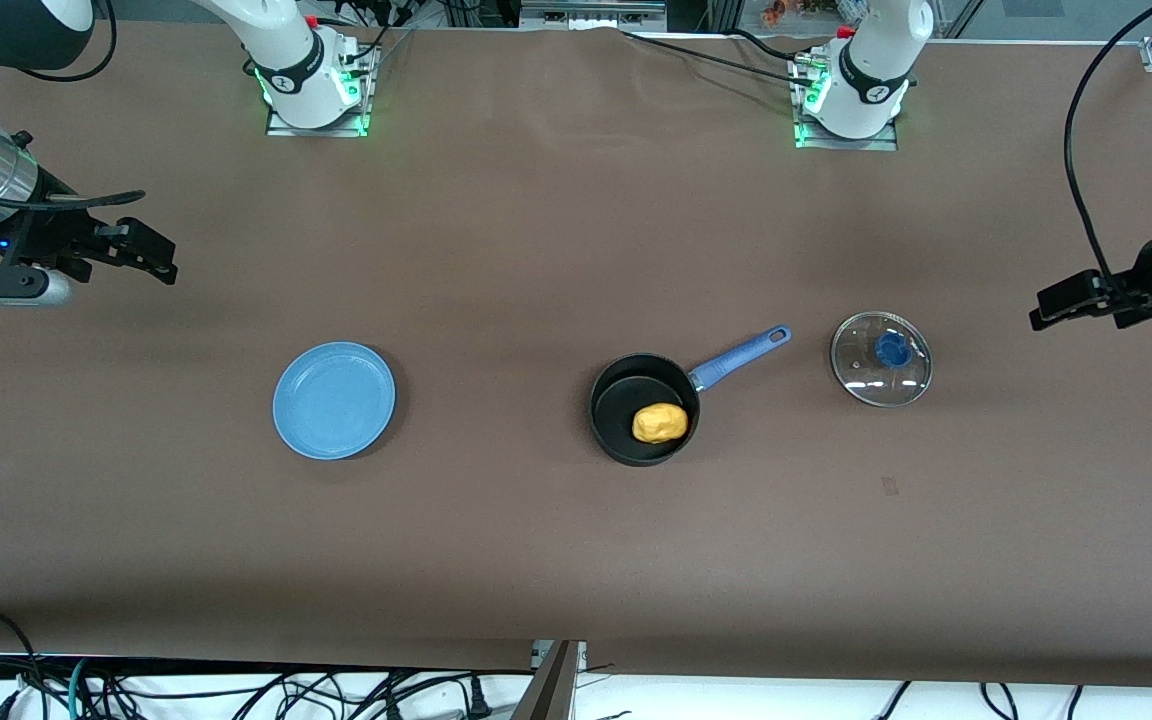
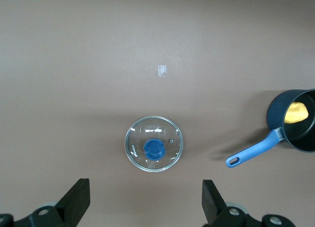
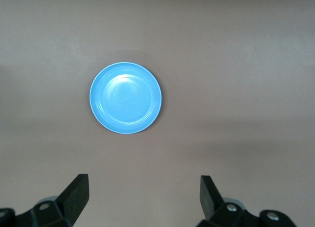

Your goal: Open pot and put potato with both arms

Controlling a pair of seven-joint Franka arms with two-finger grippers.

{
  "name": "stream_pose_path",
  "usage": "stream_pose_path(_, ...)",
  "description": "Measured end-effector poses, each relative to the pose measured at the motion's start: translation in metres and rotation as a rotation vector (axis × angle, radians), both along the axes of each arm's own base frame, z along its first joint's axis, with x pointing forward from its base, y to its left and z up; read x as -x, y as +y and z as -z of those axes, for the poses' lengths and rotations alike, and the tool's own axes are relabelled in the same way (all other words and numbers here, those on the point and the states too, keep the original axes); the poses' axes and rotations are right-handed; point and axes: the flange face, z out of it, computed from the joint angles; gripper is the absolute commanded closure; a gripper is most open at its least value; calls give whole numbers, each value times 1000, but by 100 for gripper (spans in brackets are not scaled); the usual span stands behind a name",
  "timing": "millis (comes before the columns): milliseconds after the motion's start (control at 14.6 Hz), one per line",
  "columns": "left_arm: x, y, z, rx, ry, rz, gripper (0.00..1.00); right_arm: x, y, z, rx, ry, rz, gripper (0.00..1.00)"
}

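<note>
Brown table (image 1: 576, 250), 2 white arms at its ends. Left gripper (image 2: 145, 202) raised over the left arm's end, fingers wide apart, empty. Right gripper (image 3: 143, 201) raised over the right arm's end, fingers wide apart, empty. Blue plate (image 1: 334, 400) bare, toward the right arm's end. Pot (image 1: 644, 408) uncovered, mid-table. Lid (image 1: 881, 358) flat on the table, just past the handle tip. Potato (image 1: 660, 422) inside the pot.

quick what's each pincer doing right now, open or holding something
Left pincer: open, empty, up above the lid.
Right pincer: open, empty, up above the plate.
</note>
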Motion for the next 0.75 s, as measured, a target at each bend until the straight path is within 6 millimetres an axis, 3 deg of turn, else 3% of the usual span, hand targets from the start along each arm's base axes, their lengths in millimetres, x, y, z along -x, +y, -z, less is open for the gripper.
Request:
stream_pose_path(205, -5, 2, 12, 6, 17, -1, 0, 0, 3, 0, 0, 1, -5, 1)
stream_pose_path(752, -6, 15, 9, 4, 12, -22, 0, 0, 3, 0, 0, 2, -5, 1)
